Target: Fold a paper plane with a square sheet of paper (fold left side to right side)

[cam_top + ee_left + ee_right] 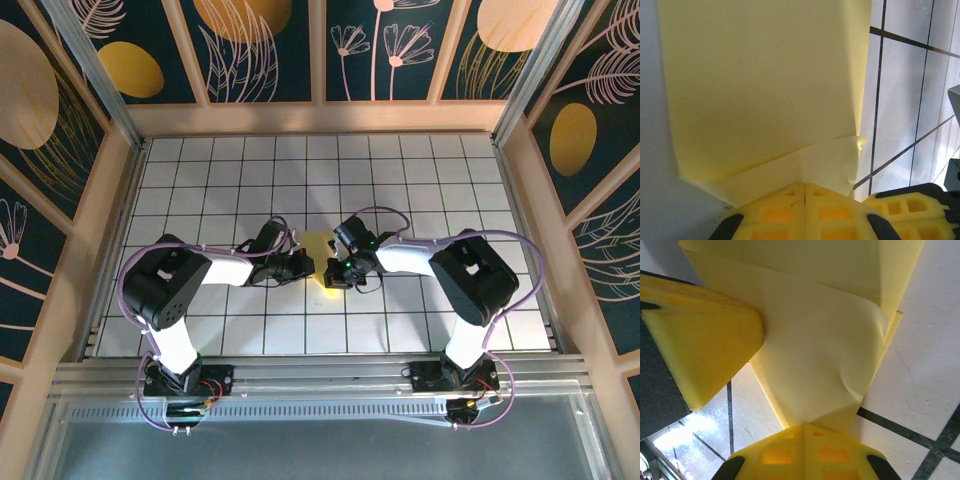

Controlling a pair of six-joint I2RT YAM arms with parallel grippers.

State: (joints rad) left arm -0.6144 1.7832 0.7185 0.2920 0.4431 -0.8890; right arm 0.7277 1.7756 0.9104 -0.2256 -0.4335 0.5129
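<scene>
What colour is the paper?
Pale yellow, plain and unmarked; the paper shows best in the left wrist view.

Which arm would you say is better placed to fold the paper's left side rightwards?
Probably left: the left gripper, shut, meets the sheet's left edge; the right gripper presses its other side.

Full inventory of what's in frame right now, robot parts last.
square sheet of paper: one, pale yellow, partly folded, table centre between the grippers
table: one, white with black grid lines
wall panels: several, dark blue with gold and pink plant motifs, around the table
rail: one, silver metal, near edge
left arm: one, white and black, reaching in from the left
right arm: one, white and black, from the right
left gripper: yellow fingers, shut, tips at the paper
right gripper: yellow fingers, shut, tips at the paper
</scene>
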